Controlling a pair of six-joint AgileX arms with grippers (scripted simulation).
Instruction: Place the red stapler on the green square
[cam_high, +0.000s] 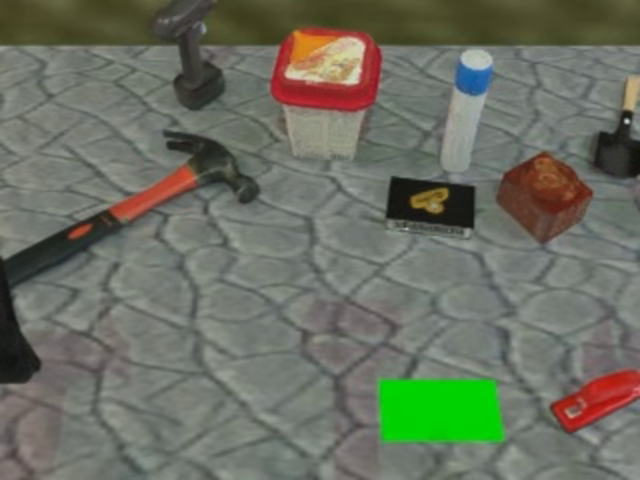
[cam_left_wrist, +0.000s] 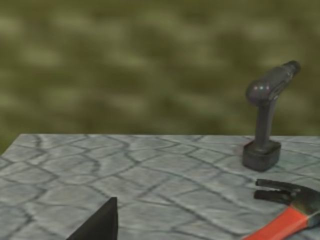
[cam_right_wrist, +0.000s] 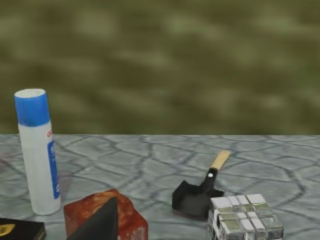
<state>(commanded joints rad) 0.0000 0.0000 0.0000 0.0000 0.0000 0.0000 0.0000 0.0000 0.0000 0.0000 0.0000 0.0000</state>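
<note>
Each gripper is showing a finger, and neither is holding anything. The red stapler (cam_high: 598, 399) is lying free, just right of the green square (cam_high: 440, 410), nothing gripping it; transfer is pending.

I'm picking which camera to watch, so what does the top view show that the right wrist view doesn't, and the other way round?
Only the top view shows the red stapler, lying apart from the green square toward the table's right edge, plus the hammer, drill and lidded tub. Only the right wrist view shows a silver puzzle cube. Both show the blue-capped bottle, brownish-red block, black box and small black shovel.
</note>
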